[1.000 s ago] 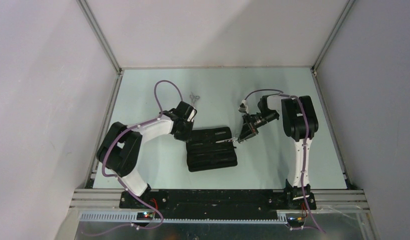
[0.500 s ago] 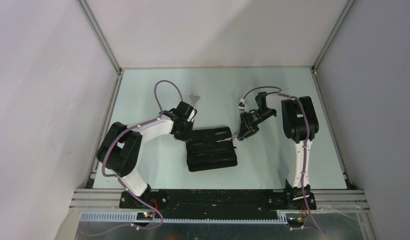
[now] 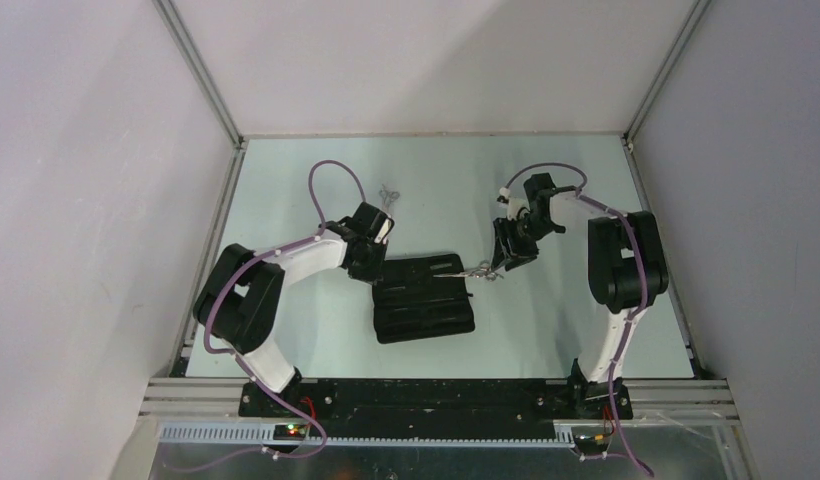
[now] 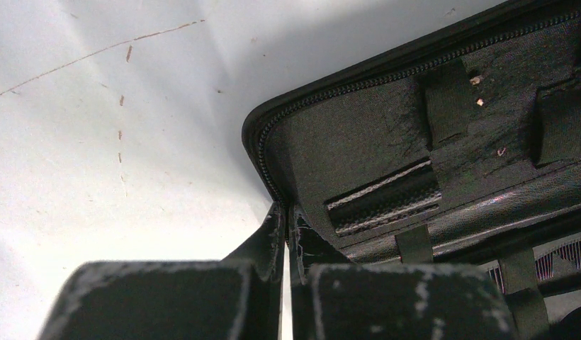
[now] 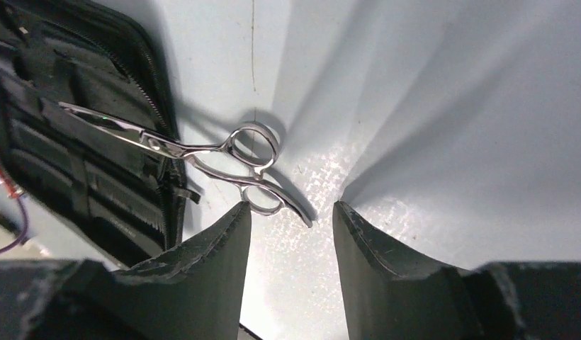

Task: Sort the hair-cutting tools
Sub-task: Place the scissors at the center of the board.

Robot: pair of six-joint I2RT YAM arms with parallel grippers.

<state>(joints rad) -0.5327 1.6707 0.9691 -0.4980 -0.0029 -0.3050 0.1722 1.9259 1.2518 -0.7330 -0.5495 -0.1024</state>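
A black pouch [image 3: 423, 300] lies open in the middle of the table. One pair of silver scissors [image 3: 476, 272] lies with its blades on the pouch's right edge and its rings on the table; the right wrist view shows it [image 5: 202, 149] just ahead of my open, empty right gripper [image 5: 291, 212]. A second pair of scissors [image 3: 389, 194] lies at the back. A black comb [image 5: 128, 205] sits in a slot of the pouch [image 5: 61, 156]. My left gripper [image 4: 286, 212] is shut on the zipper rim at the pouch's [image 4: 358, 134] corner.
The table [image 3: 546, 330] is walled by metal rails at the left, right and back. My left gripper [image 3: 374, 268] is at the pouch's upper left corner. My right gripper [image 3: 503, 262] is right of the pouch.
My right gripper has let go of the scissors and pulled back to the right and away from the pouch. The scissors now lie half on the pouch. The left arm has not moved.
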